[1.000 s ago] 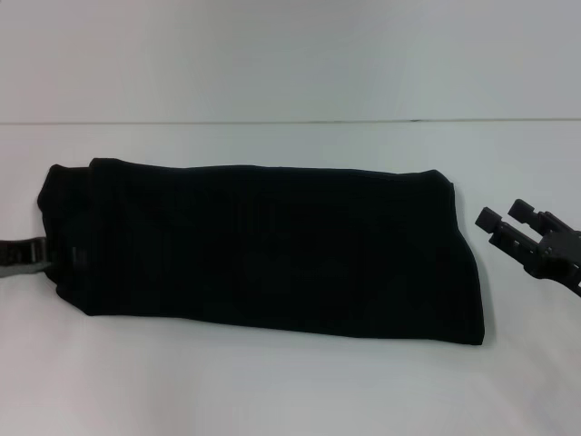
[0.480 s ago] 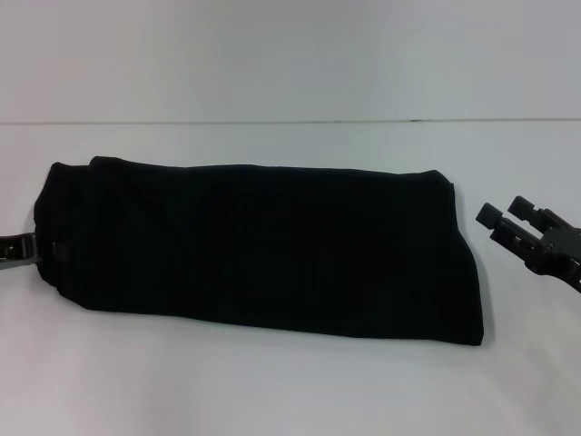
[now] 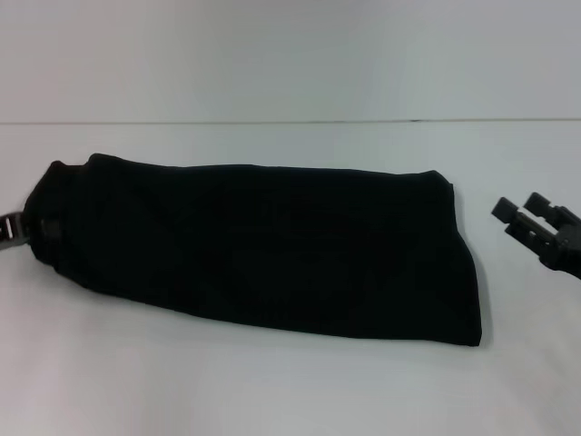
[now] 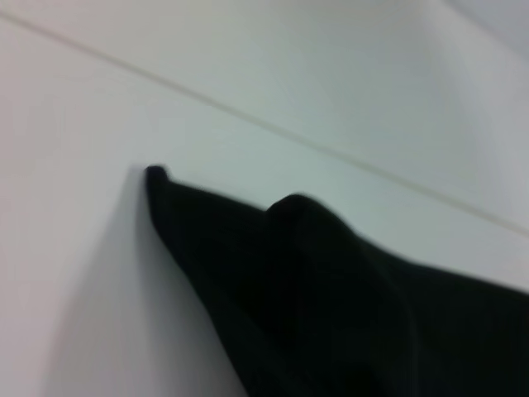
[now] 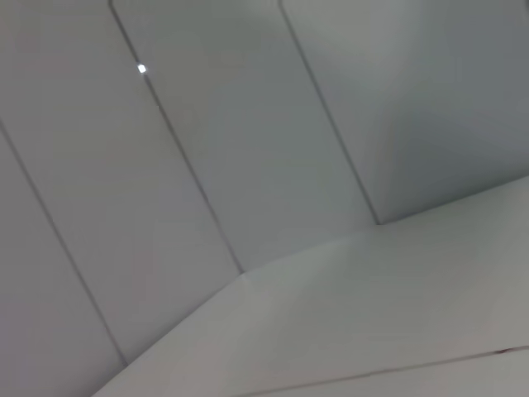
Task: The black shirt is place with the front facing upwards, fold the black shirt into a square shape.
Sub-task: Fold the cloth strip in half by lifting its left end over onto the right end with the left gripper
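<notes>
The black shirt (image 3: pixel 254 250) lies on the white table (image 3: pixel 272 391) as a long folded band, running from the left edge of the scene across to right of centre. Its far edge is nearly straight; its near edge slopes nearer toward the right end. No lettering or label shows on the upper surface.

The left gripper (image 3: pixel 20 229) sits at the shirt's left end, touching the cloth, low over the table. Only its tip is in view at the scene's left edge; it is clamped on the cloth. In the left wrist view the shirt (image 4: pixel 331 289) shows a raised fold and a pointed corner on the table.

The right gripper (image 3: pixel 525 213) is to the right of the shirt's right end, apart from the cloth, fingers parted and holding nothing.
</notes>
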`<control>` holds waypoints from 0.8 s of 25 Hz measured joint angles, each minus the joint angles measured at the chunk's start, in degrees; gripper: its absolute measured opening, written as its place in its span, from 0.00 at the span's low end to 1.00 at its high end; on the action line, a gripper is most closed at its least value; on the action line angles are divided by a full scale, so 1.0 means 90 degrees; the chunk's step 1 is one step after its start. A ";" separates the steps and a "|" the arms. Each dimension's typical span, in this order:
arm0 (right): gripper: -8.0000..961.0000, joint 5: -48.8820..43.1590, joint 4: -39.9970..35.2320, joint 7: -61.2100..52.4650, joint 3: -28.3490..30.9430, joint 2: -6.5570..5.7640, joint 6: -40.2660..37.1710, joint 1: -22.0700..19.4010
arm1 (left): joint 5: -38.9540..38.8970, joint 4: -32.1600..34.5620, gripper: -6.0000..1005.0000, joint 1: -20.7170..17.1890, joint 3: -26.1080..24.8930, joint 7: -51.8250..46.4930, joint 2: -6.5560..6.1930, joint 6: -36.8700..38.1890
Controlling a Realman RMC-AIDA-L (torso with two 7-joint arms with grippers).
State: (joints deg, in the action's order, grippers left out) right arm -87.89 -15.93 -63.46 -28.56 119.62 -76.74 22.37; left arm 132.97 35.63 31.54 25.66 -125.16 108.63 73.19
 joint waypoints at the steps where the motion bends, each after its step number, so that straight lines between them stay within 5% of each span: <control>1: 0.81 0.0001 -0.0007 0.0007 0.0067 0.0000 -0.0001 -0.0034 | -0.0103 0.0037 0.10 -0.0007 0.0001 0.0001 0.0002 0.0080; 8: 0.81 0.0001 -0.0018 0.0020 0.0451 -0.0040 -0.0131 -0.0308 | -0.0398 0.0407 0.10 -0.0058 -0.0030 -0.0056 0.0022 0.0468; 20: 0.81 -0.0003 -0.0017 0.0041 0.0702 -0.0010 -0.0264 -0.0426 | -0.0970 0.0460 0.10 -0.0524 -0.0895 0.0515 0.0047 0.1314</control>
State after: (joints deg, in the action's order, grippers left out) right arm -87.92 -16.08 -63.09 -22.25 119.53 -79.12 18.53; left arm 124.24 39.77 26.82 17.61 -120.53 109.05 85.02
